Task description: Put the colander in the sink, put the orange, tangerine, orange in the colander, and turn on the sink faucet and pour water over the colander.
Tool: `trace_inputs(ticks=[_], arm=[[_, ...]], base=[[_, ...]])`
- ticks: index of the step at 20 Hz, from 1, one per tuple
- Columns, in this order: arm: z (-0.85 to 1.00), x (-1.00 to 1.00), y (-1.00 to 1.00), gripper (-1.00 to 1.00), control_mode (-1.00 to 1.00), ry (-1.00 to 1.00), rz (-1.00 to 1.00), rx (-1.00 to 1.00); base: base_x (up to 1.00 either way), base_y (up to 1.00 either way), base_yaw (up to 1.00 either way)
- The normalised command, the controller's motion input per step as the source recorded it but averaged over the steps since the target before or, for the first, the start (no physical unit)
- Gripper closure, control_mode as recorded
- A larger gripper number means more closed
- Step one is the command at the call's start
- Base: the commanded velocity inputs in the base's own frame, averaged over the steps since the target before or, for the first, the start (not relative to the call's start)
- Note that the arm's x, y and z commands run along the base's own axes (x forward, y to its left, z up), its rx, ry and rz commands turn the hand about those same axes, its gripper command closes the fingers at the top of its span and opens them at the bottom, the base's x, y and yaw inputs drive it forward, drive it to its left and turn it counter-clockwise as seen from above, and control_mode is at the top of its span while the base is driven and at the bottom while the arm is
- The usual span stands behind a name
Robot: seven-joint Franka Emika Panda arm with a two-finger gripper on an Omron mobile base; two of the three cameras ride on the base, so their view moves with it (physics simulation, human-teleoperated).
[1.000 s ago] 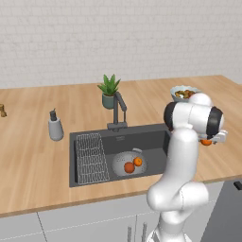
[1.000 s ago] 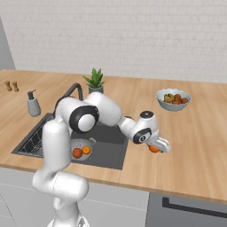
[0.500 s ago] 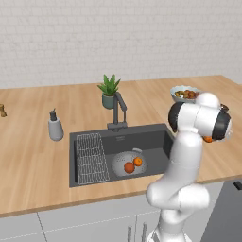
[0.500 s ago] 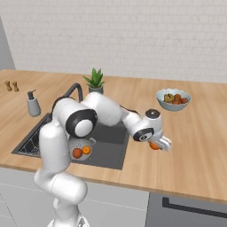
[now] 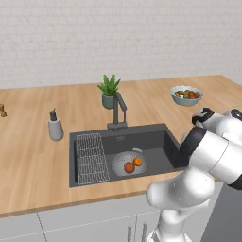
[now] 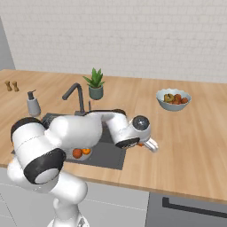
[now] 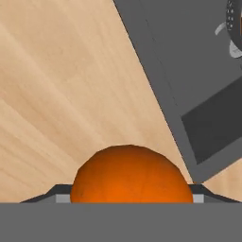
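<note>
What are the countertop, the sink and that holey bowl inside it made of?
The countertop looks like pale wood with a visible grain. The sink is matt dark grey, perhaps stone composite. The colander seems to be dull grey metal, dotted with holes.

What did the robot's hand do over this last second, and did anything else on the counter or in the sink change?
The hand kept hold of the orange above the counter right of the sink and drew slightly nearer the sink edge. The colander with its two fruits, the faucet and the fruit bowl stayed put.
</note>
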Motion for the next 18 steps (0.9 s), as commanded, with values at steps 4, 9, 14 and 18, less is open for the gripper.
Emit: trace_inputs(ticks=[4, 9, 14, 18], arm=[[0.80, -0.58, 1.00, 1.00, -1.00, 0.06, 0.04, -0.01], [0.95, -0.48, 0.96, 1.00, -1.00, 0.31, 0.25, -0.13], [0.34, -0.47, 0.69, 1.00, -1.00, 0.14, 0.46, 0.00], [0.01, -0.27, 0.69, 1.00, -1.00, 0.06, 0.49, 0.11]], base=[[0.00, 0.00, 0.00], [0.00, 0.00, 0.00], [0.00, 0.00, 0.00], [0.00, 0.00, 0.00]])
